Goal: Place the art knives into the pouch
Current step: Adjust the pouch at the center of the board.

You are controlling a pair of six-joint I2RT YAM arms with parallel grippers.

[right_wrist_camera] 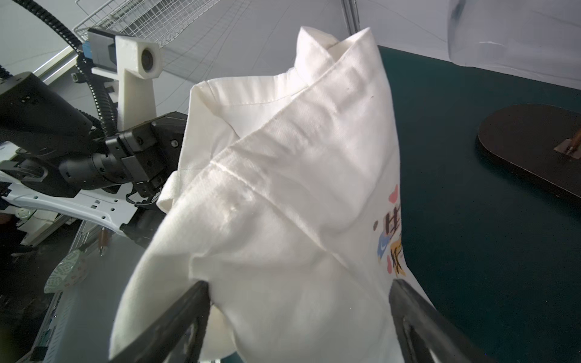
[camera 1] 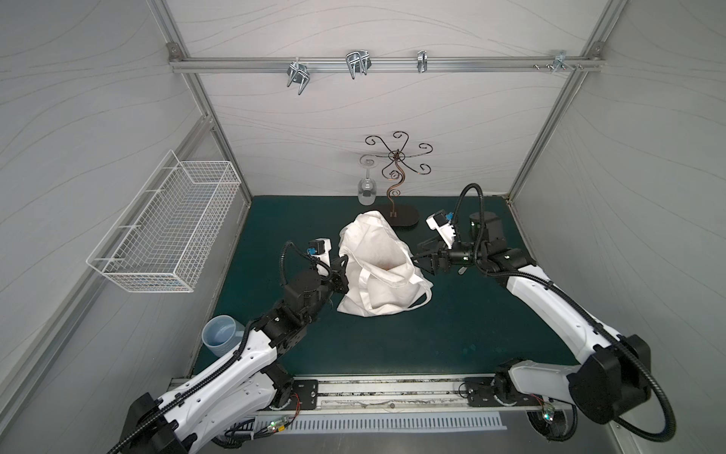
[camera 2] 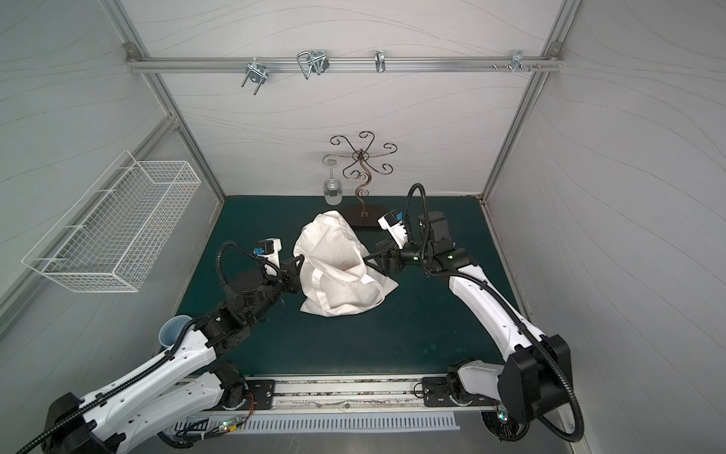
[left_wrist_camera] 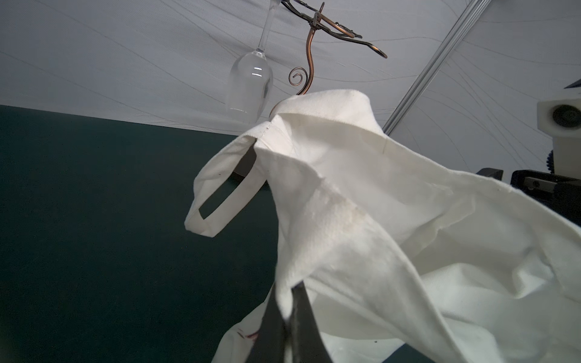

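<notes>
The pouch [camera 1: 377, 271] [camera 2: 338, 275] is an off-white canvas tote standing half upright in the middle of the green mat, its mouth pulled open. My left gripper [camera 1: 344, 262] [left_wrist_camera: 290, 294] is shut on the pouch's rim on its left side, with cloth pinched between the dark fingers. My right gripper [camera 1: 419, 256] [right_wrist_camera: 300, 287] stands open at the pouch's right side, and a fold of the cloth bulges between its wide-apart fingers [right_wrist_camera: 198, 301]. The art knife is hidden in every view. A brownish mark [camera 1: 387, 267] shows inside the pouch.
A curly metal stand [camera 1: 397, 184] with a hanging wine glass [camera 1: 366, 192] rises just behind the pouch. A white wire basket [camera 1: 165, 228] hangs on the left wall. A pale blue cup [camera 1: 220, 334] sits by the left arm. Metal hooks [camera 1: 357, 65] hang from the back rail.
</notes>
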